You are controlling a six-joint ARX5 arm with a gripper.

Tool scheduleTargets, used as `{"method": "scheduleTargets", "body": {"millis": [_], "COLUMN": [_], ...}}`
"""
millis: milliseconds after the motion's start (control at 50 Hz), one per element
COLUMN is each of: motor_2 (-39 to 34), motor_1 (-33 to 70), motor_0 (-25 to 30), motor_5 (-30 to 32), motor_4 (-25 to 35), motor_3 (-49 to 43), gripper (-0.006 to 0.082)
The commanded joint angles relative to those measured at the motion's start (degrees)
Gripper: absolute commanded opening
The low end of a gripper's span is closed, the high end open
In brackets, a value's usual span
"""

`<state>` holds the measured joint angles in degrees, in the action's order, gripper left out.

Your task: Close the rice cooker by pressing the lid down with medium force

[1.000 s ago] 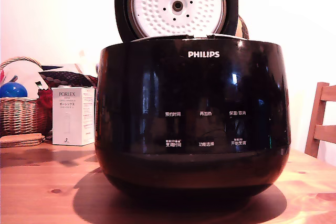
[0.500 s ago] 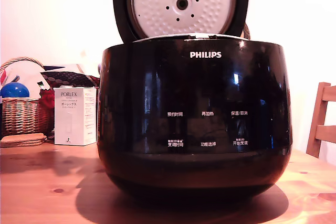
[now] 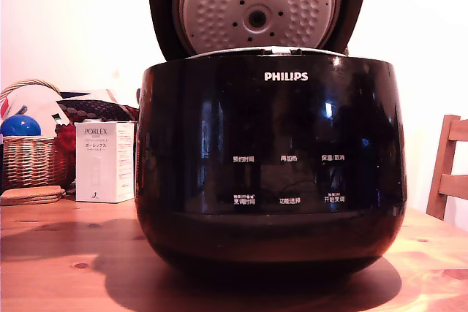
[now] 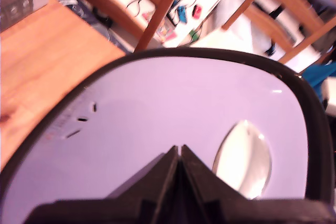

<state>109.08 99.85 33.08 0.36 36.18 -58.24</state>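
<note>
Exterior view: large glossy black rounded rice cooker (image 3: 270, 158), white PHILIPS logo and button labels in front, on wooden table (image 3: 58, 253). Round black domed lid (image 3: 257, 5) raised above the rim, tilted forward; underside a dimpled silver disc, small holes, central knob. Wrist view: black gripper (image 4: 179, 149), jaws pressed together, empty, tips over lid's top.

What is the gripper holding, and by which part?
Nothing: the gripper is shut and empty, its tips against the lid's outer top.
</note>
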Motion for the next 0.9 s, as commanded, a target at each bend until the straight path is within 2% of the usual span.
{"method": "scheduleTargets", "body": {"millis": [0,260,540,880], "motor_2": [-0.2,-0.2,-1.05,-17.53], "motor_1": [-0.09,-0.11,-1.46,-10.8], "motor_0": [1.27,2.84,3.96,3.96], "motor_5": [0.98,4.59,4.17,1.92], "motor_4": [-1.97,-10.4,-11.37,-14.58], "motor_3": [-1.7,-8.61,-8.55,4.76], "gripper": [-0.0024,-0.0024,-0.0024,-0.0024]}}
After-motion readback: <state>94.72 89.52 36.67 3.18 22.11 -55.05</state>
